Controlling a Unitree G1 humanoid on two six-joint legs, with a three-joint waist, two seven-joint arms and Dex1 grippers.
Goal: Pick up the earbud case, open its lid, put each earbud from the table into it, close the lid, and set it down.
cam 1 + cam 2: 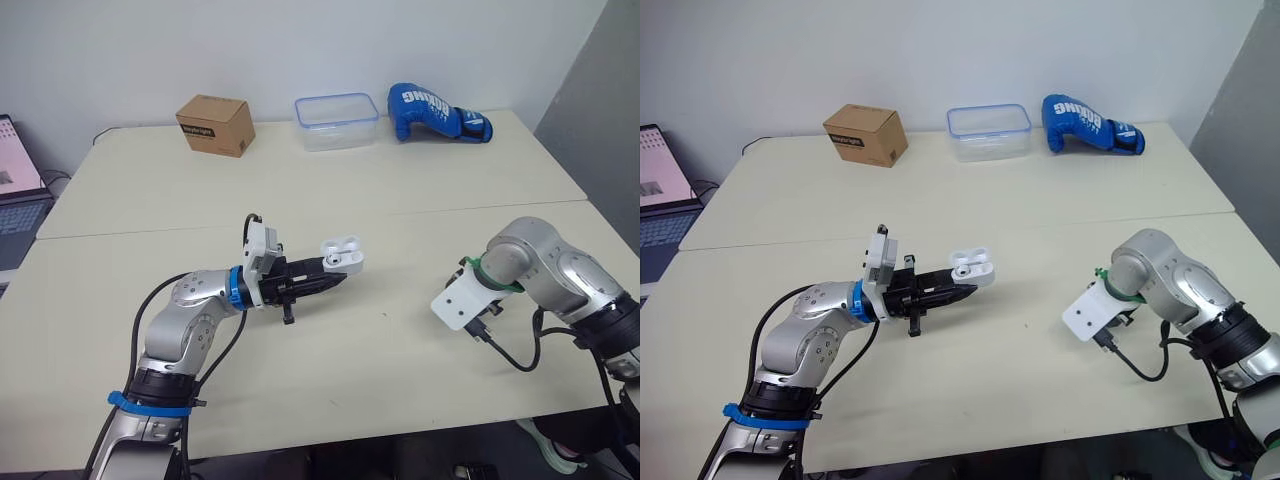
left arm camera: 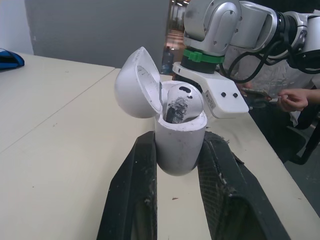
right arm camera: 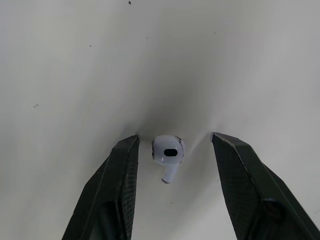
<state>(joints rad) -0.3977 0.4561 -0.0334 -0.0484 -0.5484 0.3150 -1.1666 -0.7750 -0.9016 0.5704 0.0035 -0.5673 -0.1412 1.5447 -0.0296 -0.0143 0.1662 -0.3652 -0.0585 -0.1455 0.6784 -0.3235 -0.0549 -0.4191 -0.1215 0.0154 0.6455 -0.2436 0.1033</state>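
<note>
Right wrist view: earbud [image 3: 168,152] lies untouched inside the spread-apart right tool [image 3: 175,136].

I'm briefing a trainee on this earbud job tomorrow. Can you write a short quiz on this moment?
1. True or false: the lid of the case is shut.
2. The right claw is: A) open, one finger either side of an earbud lying on the table; B) shut on that earbud; C) holding the case.
3. Fill in: the left claw is shut on the ____.
Key: 1 false, the lid is open; 2 A; 3 case.
</note>
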